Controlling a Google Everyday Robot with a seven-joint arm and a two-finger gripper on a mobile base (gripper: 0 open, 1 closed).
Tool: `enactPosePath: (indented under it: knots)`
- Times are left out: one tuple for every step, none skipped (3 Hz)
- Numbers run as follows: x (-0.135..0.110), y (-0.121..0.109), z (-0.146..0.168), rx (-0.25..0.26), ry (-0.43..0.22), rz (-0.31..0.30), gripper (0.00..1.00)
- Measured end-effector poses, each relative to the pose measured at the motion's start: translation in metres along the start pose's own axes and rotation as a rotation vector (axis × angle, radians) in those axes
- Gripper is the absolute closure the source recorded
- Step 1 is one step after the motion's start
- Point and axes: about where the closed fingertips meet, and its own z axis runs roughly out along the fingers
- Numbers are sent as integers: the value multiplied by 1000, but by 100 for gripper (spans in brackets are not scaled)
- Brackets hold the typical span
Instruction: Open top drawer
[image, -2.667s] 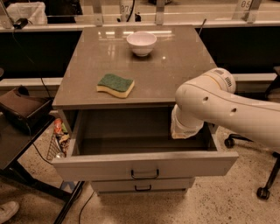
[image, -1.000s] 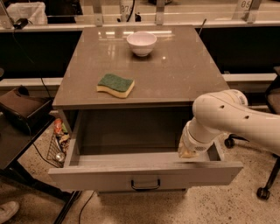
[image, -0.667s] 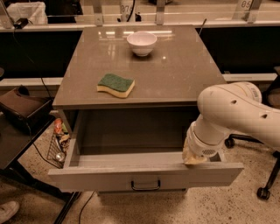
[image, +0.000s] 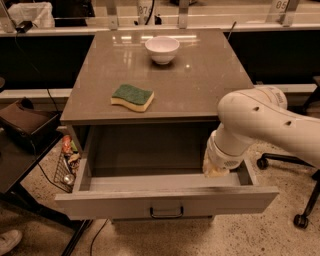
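Note:
The top drawer (image: 165, 199) is pulled far out from under the grey cabinet top (image: 210, 85). Its wide flat grey front faces me, with a thin black bar handle (image: 166, 213) low in the middle. Its deep grey box looks empty. My white arm (image: 260, 120) comes in from the right and bends down into the drawer's right front corner. The gripper (image: 216, 171) sits at the arm's end, just inside the drawer's right wall, mostly hidden behind the wrist. The lower drawer is hidden below the open front.
A green and yellow sponge (image: 132, 96) and a white bowl (image: 162, 49) lie on the cabinet top. A wire basket (image: 67, 162) of items hangs at the cabinet's left side. A black table (image: 20, 165) stands left. Chair wheels (image: 300, 220) stand right.
The drawer has slid further out toward me, covering the lower drawer front. My arm has shifted toward me along the drawer's right side, staying about level.

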Motion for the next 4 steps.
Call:
enactPosePath:
  knots:
    - [-6, -43, 22, 21, -26, -34, 100]
    - [-8, -44, 54, -33, -57, -27, 100]
    - [-2, -11, 71, -104, -69, 19, 100]
    - [9, 35, 68, -164, -57, 92, 100]
